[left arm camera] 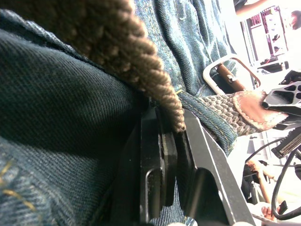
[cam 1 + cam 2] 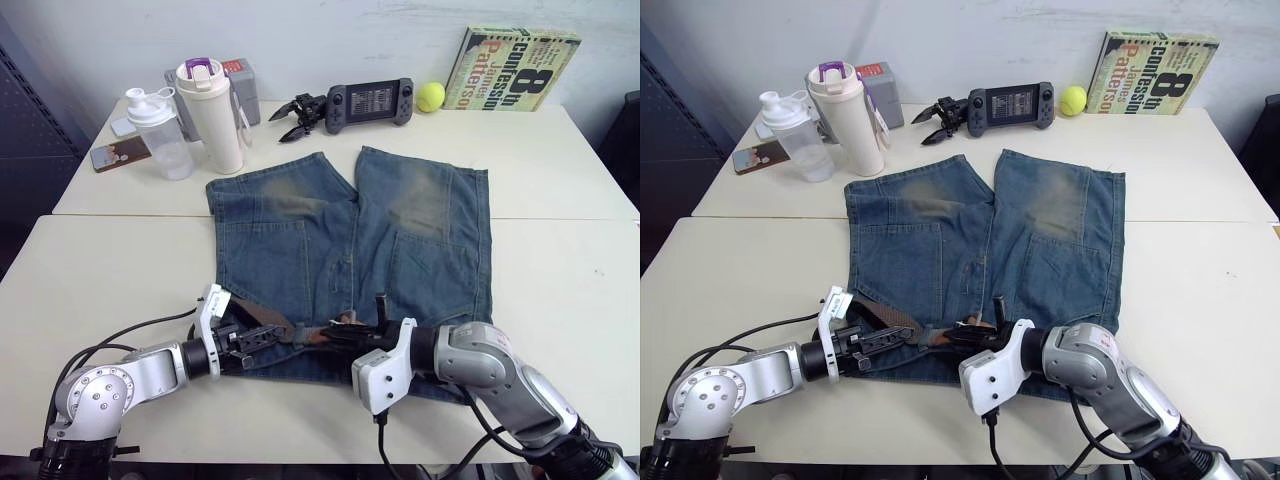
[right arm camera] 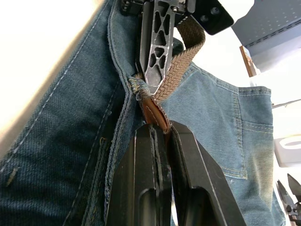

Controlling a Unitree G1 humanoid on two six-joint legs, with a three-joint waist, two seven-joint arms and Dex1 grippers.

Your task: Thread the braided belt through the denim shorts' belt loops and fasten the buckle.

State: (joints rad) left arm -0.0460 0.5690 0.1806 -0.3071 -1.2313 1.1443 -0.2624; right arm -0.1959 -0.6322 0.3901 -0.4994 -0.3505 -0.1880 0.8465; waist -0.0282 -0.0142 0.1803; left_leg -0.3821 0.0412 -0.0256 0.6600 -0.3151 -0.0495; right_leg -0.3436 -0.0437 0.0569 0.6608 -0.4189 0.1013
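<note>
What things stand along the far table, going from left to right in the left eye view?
Phone → clear shaker bottle → cream tumbler with purple lid → black gripper part → game console → tennis ball → book.

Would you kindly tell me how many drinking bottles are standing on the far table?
2. A clear shaker bottle with a white lid stands far left, and a taller cream bottle with a purple-trimmed lid stands just right of it. Nothing suggests another hidden behind them.
</note>
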